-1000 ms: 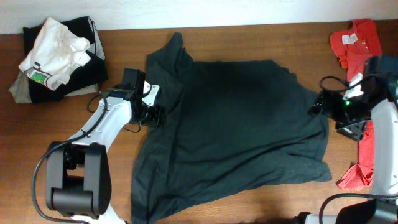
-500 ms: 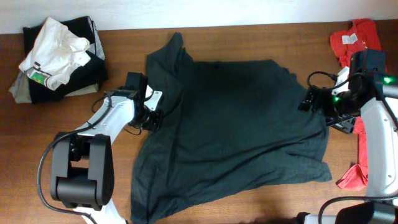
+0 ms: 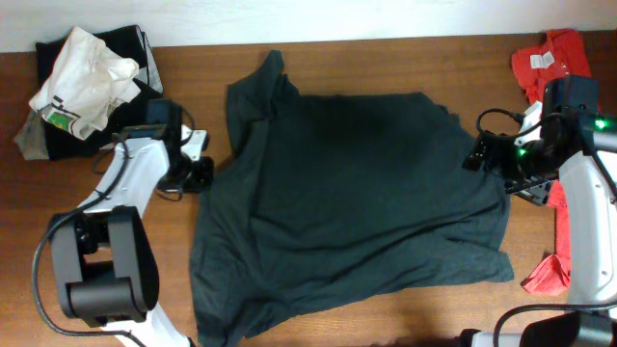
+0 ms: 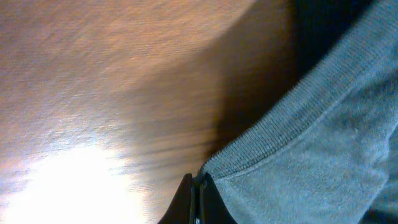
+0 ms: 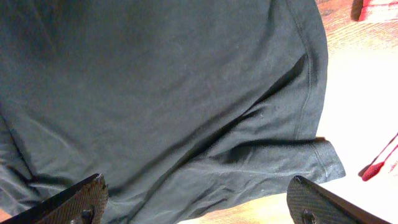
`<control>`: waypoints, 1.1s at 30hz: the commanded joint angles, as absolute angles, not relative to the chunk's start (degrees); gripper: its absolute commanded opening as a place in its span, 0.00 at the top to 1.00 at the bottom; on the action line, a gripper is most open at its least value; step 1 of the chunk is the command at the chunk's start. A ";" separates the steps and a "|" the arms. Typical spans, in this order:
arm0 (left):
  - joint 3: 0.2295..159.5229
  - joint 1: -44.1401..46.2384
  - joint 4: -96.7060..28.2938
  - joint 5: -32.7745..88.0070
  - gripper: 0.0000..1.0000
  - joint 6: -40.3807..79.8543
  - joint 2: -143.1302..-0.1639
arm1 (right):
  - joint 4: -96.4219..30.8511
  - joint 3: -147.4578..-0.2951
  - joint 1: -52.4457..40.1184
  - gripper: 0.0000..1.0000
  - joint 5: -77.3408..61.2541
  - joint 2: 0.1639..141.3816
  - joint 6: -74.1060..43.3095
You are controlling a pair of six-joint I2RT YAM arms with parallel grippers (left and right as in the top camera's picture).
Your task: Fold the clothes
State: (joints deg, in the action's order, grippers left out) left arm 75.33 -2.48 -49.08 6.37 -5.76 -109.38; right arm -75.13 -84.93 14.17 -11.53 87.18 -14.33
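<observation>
Black shirt [image 3: 366, 193] spread open mid-worktop [image 3: 424, 323]. Left tool [image 3: 198, 173] pinching its left hem; right tool [image 3: 477, 157] spread above right edge. Flattening stage, seemingly; next, likely gripping the right edge too.

On the right wrist cam the right gripper [image 5: 199, 208] is hovering over the dark T-shirt [image 5: 161, 93] with its jaws standing wide apart. One fingertip [image 5: 78, 198] is showing at bottom left, the other at bottom right; can't tell if either is touching cloth. The shirt is filling most of the frame and lying wrinkled, with long creases running diagonally. Its stitched hem is running down the right side and ending in a small flap at lower right. The wooden table [image 5: 367, 81] is showing right of the hem, washed out by glare. Red cloth [image 5: 376, 7] is peeking in at the top right corner. A thin red strip [image 5: 372, 168] is lying on the table just beside the flap.
</observation>
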 commanded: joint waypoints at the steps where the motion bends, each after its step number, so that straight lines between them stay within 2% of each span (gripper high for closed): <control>1: 76.12 -5.23 -50.72 5.26 0.99 -5.63 -107.59 | -74.94 -84.79 13.78 0.05 -11.38 87.48 -13.98; 8: 76.12 -8.16 -53.47 -7.99 1.00 2.92 -107.61 | -74.96 -84.79 13.78 0.04 -11.38 87.48 -13.98; 18: 76.12 -17.06 -55.83 -8.84 0.99 6.90 -107.61 | -74.94 -84.79 13.78 0.04 -11.38 87.48 -13.98; 20: 76.12 -17.43 -55.81 -8.84 0.68 6.85 -107.59 | -74.91 -84.79 13.78 0.03 -11.38 87.48 -13.98; 21: 76.14 -17.43 -55.79 -8.82 0.21 6.85 -107.59 | -74.72 -84.79 13.78 0.02 -11.40 87.48 -13.98; 22: 76.16 -17.41 -55.61 -8.80 0.08 6.85 -107.59 | -74.50 -84.79 13.78 0.01 -11.40 87.48 -13.98; 28: 80.77 -15.53 -54.04 2.04 0.10 5.41 -103.79 | -72.55 -84.79 13.78 0.02 -11.44 87.57 -13.98; 31: 80.99 -12.25 -48.56 14.79 0.11 0.14 -102.15 | -70.41 -84.79 13.78 0.01 -11.66 88.77 -13.98; 32: 80.82 -10.98 -47.48 15.46 0.16 0.16 -102.83 | -69.49 -84.77 13.76 0.02 -12.08 89.71 -14.00; 33: 80.73 -9.87 -47.07 15.49 0.30 0.19 -103.83 | -68.38 -84.75 13.63 0.24 -13.06 91.22 -13.98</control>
